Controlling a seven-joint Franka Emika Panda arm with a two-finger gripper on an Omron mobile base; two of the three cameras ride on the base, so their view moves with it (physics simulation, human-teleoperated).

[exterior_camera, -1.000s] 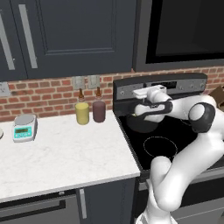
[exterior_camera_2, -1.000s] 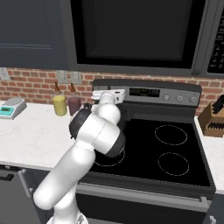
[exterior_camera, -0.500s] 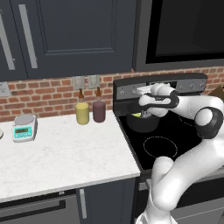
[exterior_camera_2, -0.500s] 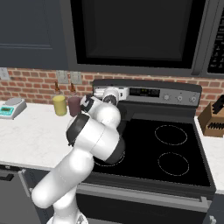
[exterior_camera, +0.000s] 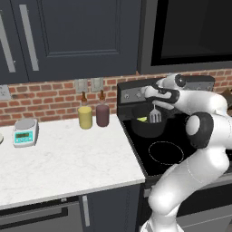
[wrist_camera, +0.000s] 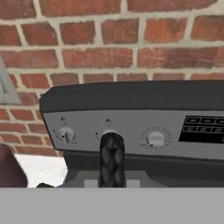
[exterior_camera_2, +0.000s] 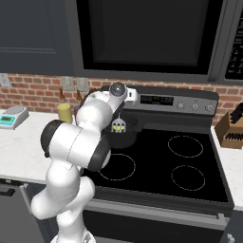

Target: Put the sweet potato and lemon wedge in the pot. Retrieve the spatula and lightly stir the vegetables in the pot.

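Dark cabinets, a brick backsplash and a black stove (exterior_camera_2: 190, 175) set the scene, with a white marble table (exterior_camera: 59, 163) to the stove's left. Over the stove's back left burner, the claw (exterior_camera: 156, 99) is closed on the black handle of the spatula (exterior_camera: 155, 116). The handle runs down from the claw, and the slotted silver head hangs directly below it, at the mouth of the pot (exterior_camera: 147, 128). In the right base view the spatula (exterior_camera_2: 118, 126) head shows over the pot's open mouth; whether it touches the rim or anything inside cannot be told. In the hand view the spatula (wrist_camera: 112, 159) handle rises as a dark textured bar at the bottom centre, with the stove's control panel (wrist_camera: 144, 131) and its knobs straight ahead of the claw.

Inside the pot, just left of the spatula head and below the claw, a sliver of yellow-green shows: the lemon wedge (exterior_camera: 142, 119). The sweet potato cannot be made out.

Left of the claw and lower, on the table against the bricks, a yellow jar (exterior_camera: 84, 117) and a maroon jar (exterior_camera: 102, 114) stand side by side. Much farther left sits a small kitchen scale (exterior_camera: 24, 132). Well to the claw's right, at the stove's far side, stands a wooden knife block (exterior_camera_2: 231, 129).
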